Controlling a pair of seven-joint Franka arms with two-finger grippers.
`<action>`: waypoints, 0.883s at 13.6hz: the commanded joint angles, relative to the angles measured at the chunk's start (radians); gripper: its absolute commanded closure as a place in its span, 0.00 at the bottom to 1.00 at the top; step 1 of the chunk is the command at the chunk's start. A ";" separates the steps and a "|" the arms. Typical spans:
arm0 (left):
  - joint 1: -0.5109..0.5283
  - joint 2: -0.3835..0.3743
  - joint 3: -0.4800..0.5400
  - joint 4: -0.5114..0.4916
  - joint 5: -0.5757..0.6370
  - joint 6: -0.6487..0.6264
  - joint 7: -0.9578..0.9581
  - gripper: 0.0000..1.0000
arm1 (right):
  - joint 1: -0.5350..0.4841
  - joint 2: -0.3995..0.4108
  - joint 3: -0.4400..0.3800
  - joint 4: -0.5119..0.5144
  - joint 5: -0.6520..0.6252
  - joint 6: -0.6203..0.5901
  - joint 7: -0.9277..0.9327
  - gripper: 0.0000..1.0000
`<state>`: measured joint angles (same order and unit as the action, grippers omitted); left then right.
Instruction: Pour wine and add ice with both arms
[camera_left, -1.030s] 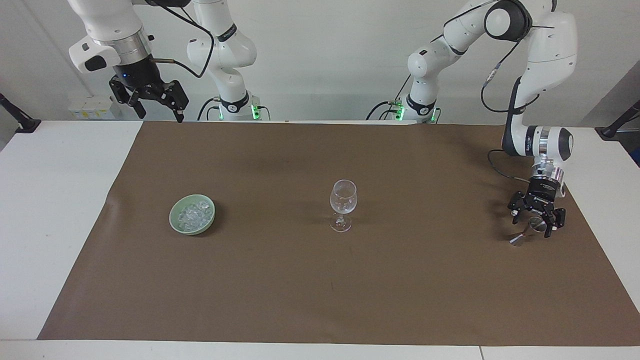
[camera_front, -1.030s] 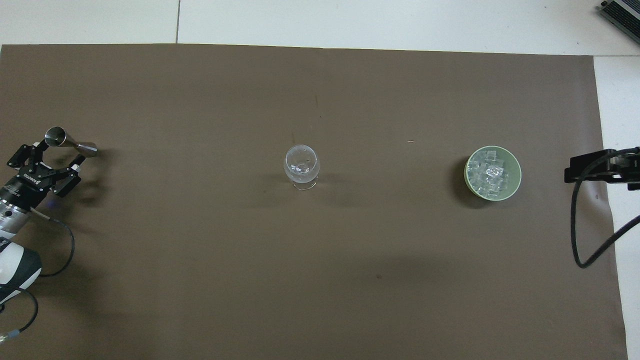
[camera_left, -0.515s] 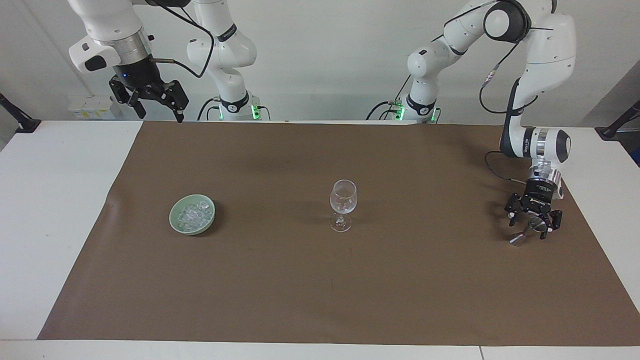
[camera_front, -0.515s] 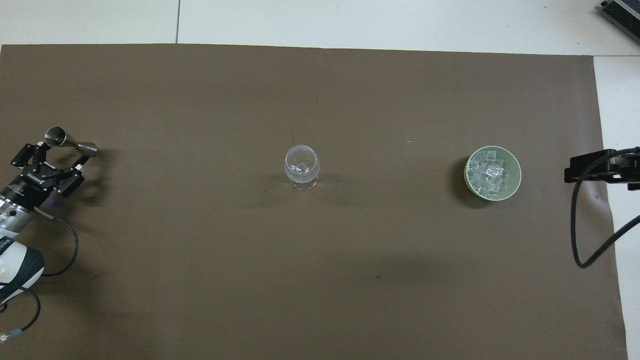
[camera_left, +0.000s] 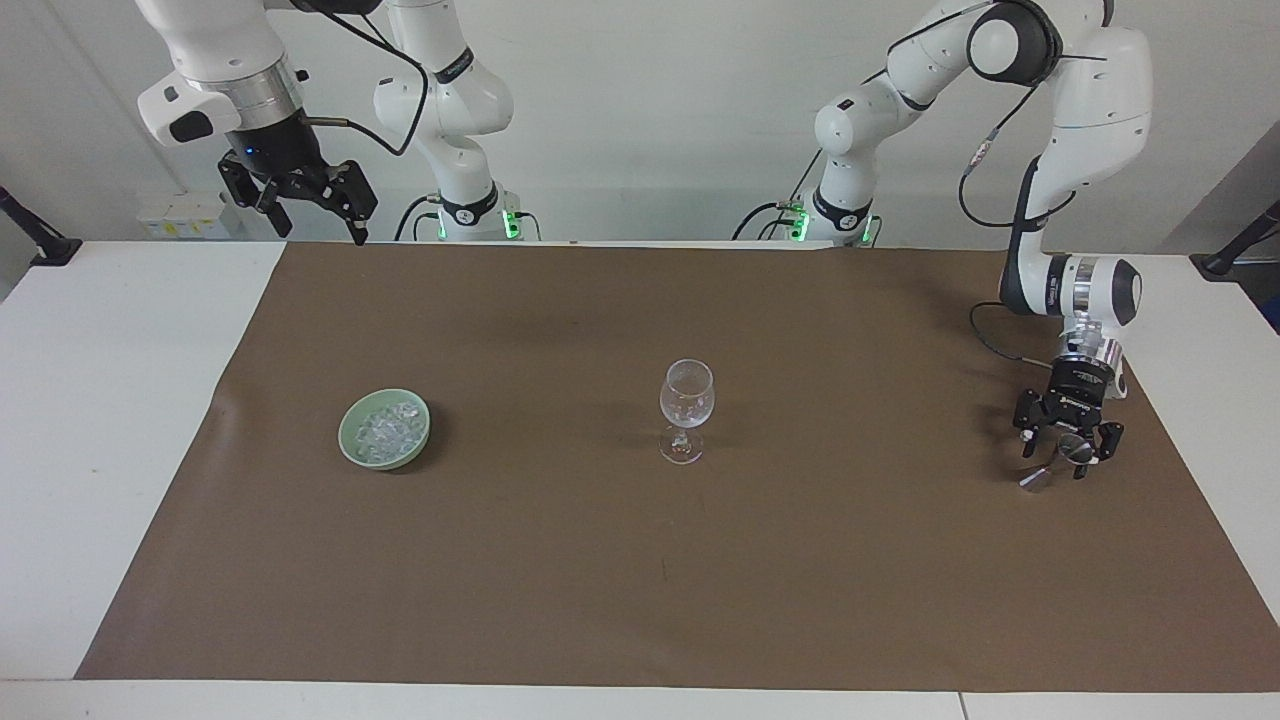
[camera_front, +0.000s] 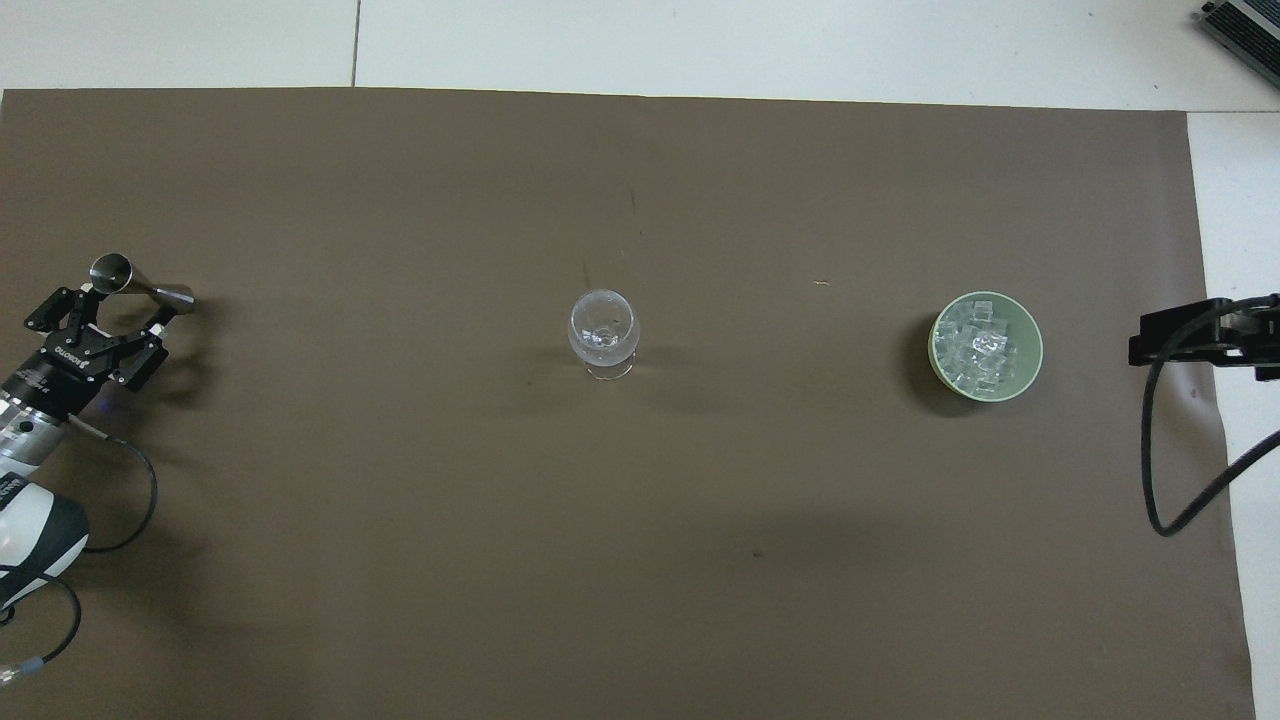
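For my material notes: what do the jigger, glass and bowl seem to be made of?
Jigger: polished metal, probably steel; silvery and reflective.
Glass: clear glass, maybe plastic; the mat shows through it.
Bowl: pale green, smooth and glossy; ceramic or plastic, undecidable.

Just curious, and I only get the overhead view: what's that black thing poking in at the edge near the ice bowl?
Observer: That's the right gripper, open, hanging high over the edge of the mat.
Operator: Is the left one up high too?
Observer: No, the left gripper is low, right down at the metal jigger standing on the mat.
Operator: Does the glass have a stem?
Observer: Yes, the glass stands upright on a short stem.
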<state>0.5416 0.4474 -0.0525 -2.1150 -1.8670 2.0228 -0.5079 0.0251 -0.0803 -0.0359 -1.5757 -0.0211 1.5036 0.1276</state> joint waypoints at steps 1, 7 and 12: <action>-0.012 0.007 0.011 0.000 -0.026 -0.015 0.023 0.31 | 0.003 -0.013 -0.002 -0.010 0.003 -0.010 -0.006 0.00; -0.017 0.007 0.011 -0.002 -0.026 -0.013 0.051 0.37 | 0.004 -0.013 -0.002 -0.012 0.003 -0.010 -0.006 0.00; -0.020 0.007 0.011 -0.003 -0.027 -0.013 0.057 0.43 | 0.004 -0.013 -0.002 -0.010 0.003 -0.010 -0.006 0.00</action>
<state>0.5394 0.4481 -0.0528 -2.1154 -1.8671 2.0227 -0.4723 0.0251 -0.0803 -0.0359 -1.5757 -0.0211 1.5036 0.1276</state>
